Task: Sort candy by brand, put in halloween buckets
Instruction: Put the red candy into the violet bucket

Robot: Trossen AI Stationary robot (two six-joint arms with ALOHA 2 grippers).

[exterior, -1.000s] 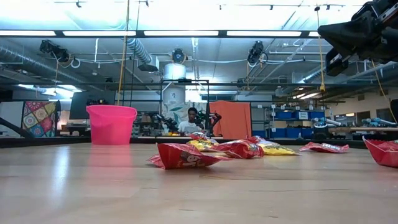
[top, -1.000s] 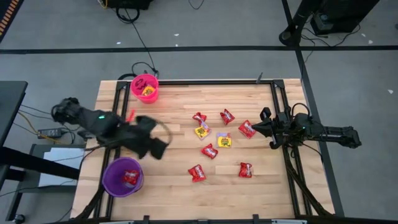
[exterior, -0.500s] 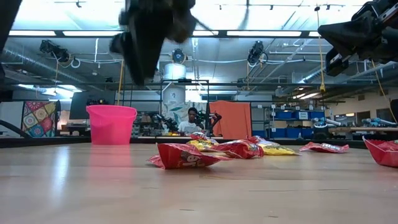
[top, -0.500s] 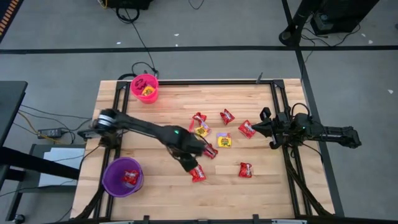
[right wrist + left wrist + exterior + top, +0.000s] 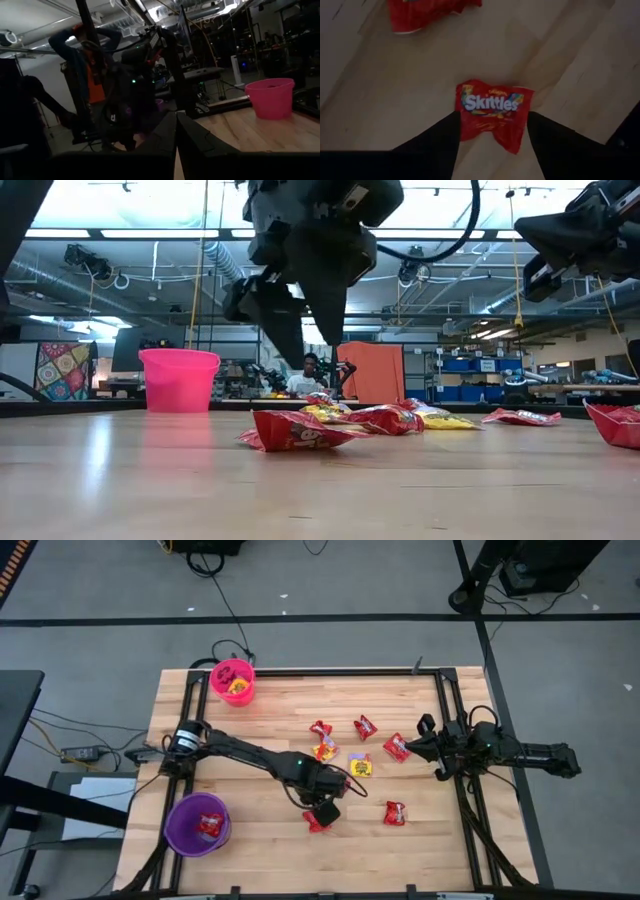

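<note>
Hovering left hand point(image 5: 322, 814) over a red Skittles packet point(image 5: 492, 114) at about 6 o'clock on the counter point(image 5: 260, 710), fingers spread either side of it, nothing gripped yet. Right hand point(image 5: 419, 742) parked at the 3 o'clock edge, pinched shut and empty.

Done so far: red packets in the purple bucket point(image 5: 175, 833) at 8 o'clock, one yellow packet visible in the pink bucket point(image 5: 221, 670) at 11 o'clock.

Left to do: loose candy point(image 5: 365, 726) clustered right of centre – roughly six red packets including the targeted one, plus two yellow ones. Judging by the counts, well short of finished; most of the sorting probably ahead.
</note>
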